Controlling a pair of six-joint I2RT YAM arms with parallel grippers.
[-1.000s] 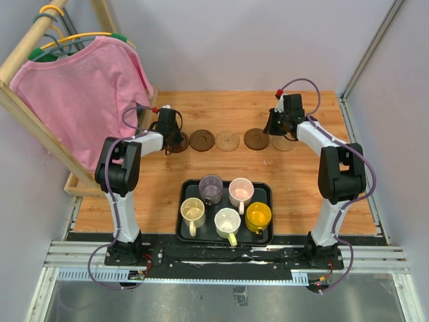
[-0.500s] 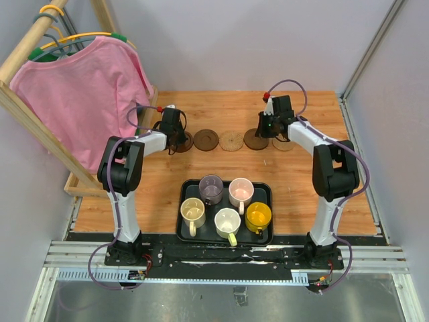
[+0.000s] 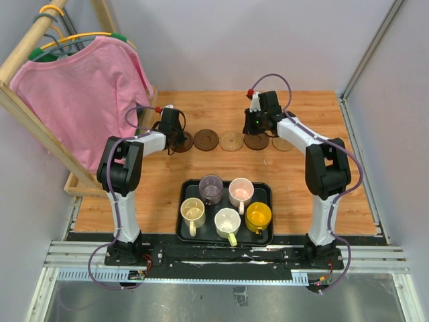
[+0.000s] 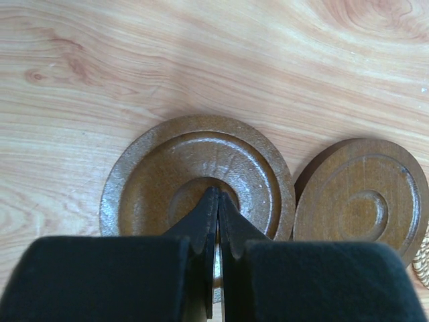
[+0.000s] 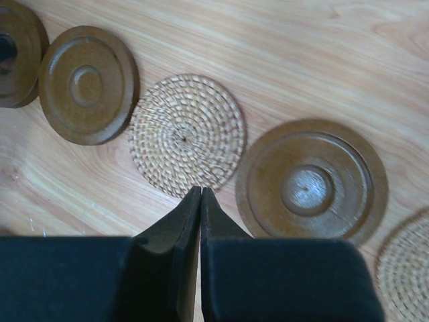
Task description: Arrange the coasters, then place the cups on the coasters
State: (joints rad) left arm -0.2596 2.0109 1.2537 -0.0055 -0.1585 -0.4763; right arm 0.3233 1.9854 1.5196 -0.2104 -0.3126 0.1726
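The wooden surface fills mid-frame. At lower centre, the black tray holds all five cups. Five coasters lie in a row across the upper middle. The left fingers are clenched, empty, over the leftmost brown coaster. The right fingers are clenched, empty, at the edge of a woven coaster.

I can read no words, labels, brands, numbers or signs on anything in view from any of my cameras.
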